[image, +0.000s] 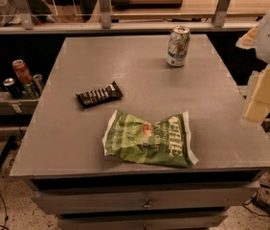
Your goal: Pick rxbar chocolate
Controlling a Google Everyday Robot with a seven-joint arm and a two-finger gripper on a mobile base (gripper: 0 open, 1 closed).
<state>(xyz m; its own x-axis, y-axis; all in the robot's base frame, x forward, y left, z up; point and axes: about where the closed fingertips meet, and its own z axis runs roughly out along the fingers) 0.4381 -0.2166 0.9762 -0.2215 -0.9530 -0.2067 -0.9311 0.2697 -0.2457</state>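
The rxbar chocolate (99,94) is a small flat dark bar with pale lettering. It lies on the grey tabletop (140,75) left of the middle, slightly tilted. My gripper (257,109) hangs at the right edge of the view, beyond the table's right side. It is far to the right of the bar and touches nothing.
A large green chip bag (149,139) lies near the front edge, just below and to the right of the bar. A green-white drink can (178,46) stands upright at the back. Several cans (20,78) sit on a lower shelf to the left. Drawers (144,202) are below the tabletop.
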